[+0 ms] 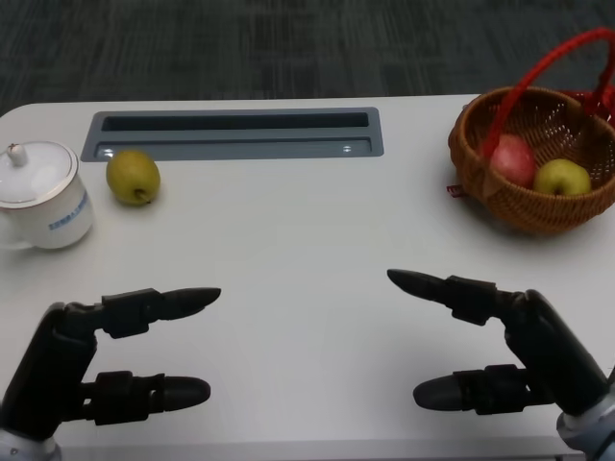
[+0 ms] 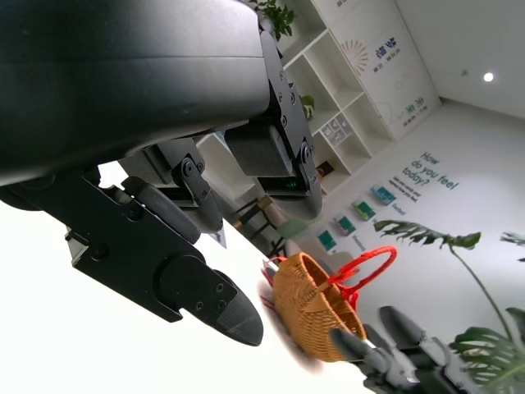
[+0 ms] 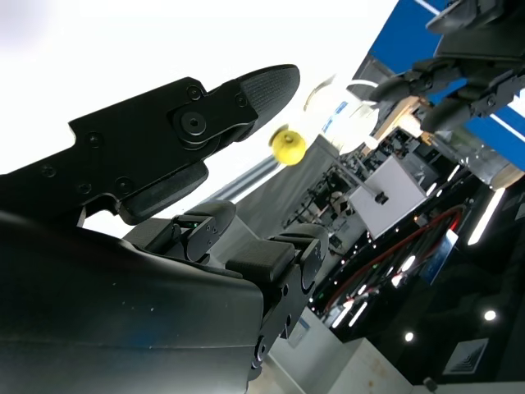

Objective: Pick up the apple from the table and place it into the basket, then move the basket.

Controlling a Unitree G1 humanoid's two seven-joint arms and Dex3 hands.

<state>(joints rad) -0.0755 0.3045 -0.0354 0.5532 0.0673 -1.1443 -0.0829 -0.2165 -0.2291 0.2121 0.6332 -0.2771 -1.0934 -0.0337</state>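
A yellow-green apple (image 1: 133, 178) lies on the white table (image 1: 288, 250) at the far left; the right wrist view shows the apple (image 3: 289, 145) small beyond my fingers. At the far right stands a wicker basket (image 1: 538, 216) with a red handle (image 1: 548, 62), and in it lie a red apple (image 1: 514, 158) and a yellow-green fruit (image 1: 562, 177). The left wrist view catches the basket (image 2: 308, 308) too. My left hand (image 1: 106, 360) and right hand (image 1: 500, 346) hover at the near edge, fingers apart, holding nothing, both far from the apple and the basket.
A white lidded mug (image 1: 40, 197) stands just left of the apple. A grey recessed slot (image 1: 235, 134) runs along the back of the table. Dark carpet lies beyond the far edge.
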